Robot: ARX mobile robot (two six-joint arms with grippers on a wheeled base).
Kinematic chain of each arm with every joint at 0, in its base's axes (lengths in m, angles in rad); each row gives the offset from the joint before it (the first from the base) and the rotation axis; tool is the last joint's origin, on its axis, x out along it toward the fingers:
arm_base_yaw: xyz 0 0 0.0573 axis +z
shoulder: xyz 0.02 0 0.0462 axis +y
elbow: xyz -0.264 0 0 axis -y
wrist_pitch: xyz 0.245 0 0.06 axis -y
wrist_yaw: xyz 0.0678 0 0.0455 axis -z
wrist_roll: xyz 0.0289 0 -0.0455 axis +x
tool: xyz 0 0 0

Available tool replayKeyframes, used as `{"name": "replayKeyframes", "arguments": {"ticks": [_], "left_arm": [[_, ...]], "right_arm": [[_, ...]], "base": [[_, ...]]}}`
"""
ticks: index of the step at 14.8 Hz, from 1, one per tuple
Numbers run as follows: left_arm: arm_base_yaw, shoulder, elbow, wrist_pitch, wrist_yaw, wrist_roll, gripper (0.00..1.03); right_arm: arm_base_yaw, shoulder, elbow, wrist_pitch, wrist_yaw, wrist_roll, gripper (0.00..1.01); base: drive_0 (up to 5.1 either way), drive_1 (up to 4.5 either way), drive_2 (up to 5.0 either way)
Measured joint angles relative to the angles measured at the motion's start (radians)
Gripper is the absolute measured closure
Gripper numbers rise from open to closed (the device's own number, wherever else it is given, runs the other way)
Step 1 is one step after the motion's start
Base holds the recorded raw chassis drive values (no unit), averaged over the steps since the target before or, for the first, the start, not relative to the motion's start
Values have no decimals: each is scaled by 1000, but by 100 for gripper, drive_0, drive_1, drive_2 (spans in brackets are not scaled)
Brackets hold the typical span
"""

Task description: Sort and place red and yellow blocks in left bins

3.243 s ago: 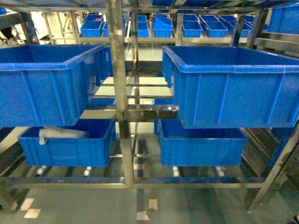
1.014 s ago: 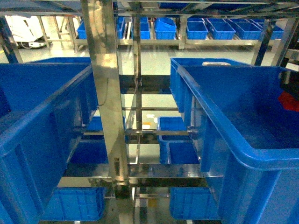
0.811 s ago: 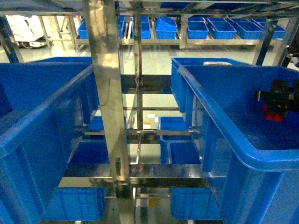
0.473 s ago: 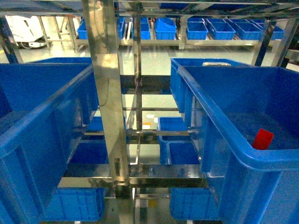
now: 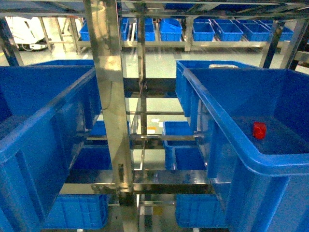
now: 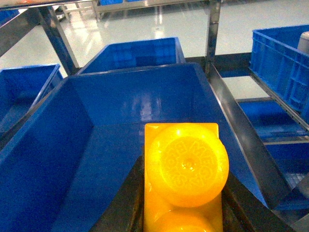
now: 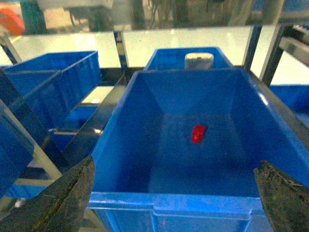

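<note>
My yellow block point(image 6: 186, 183) fills the lower middle of the left wrist view, pinched between the two dark fingers point(image 6: 123, 203) of my left gripper point(image 6: 183, 212). One round stud faces the camera; a second stud below it is cut off by the bottom edge, so I cannot see the block's full length. Under it lies the open inside of a big blue bin point(image 6: 63, 159), and the block hangs over that bin's near end. The fingers themselves are mostly out of frame, with only their inner edges showing.

The red block point(image 7: 198, 133) lies on the floor of the other blue bin point(image 7: 169, 203), apart from every wall, a little right of the middle in the right wrist view. It is small and blurred there, and I cannot make out its stud. From the head it shows as a small red spot point(image 5: 259, 130) just behind the bin's near rim point(image 5: 270, 162).

My right gripper point(image 7: 176, 193) stands wide apart and holds nothing; only its two finger tips point(image 7: 72, 193) peek in at the lower corners. Neither arm appears in the head view.

A steel rack post point(image 5: 108, 96) stands between the two bins, and more blue crates point(image 5: 203, 30) sit on shelves far behind. A pale object point(image 7: 199, 60) rests in the crate beyond the right bin; I cannot tell what it is.
</note>
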Motion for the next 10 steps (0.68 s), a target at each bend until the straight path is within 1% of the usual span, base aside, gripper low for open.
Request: {"name": "replayKeyframes", "arguments": {"ticks": [1,4,5,6,7,8,9,10], "left_arm": [[-3,0,0,-1,2,0,76],[-1,0,0,0,0,0,76],[0,0,1,-20,-9,-1,76],[1,17,0,-51,-35,7,76],[16,61,-8,-87,-59,29,76],[37,116,-39,-92,-65,50,76],[52,186,-62,-78,-67,61,76],[55,240,-56,-26,-82,83,76]], "right_arm": [[10,17,-11,-3,7,-3,3],[10,5,-12,5,10,-7,3],[10,6,-11,4,10,-8,3],[10,7,-11,4,10,-8,3],[10,7,-12,4,10,-8,3],[10,6,-11,4,10,-8,3],[10,7,-11,4,10,-8,3],[10,7,-11,4,10,-8,3]], "base": [[0,0,0],[0,0,0],[0,0,0],[0,0,0],[0,0,0],[0,0,0],[0,0,0],[0,0,0]]}}
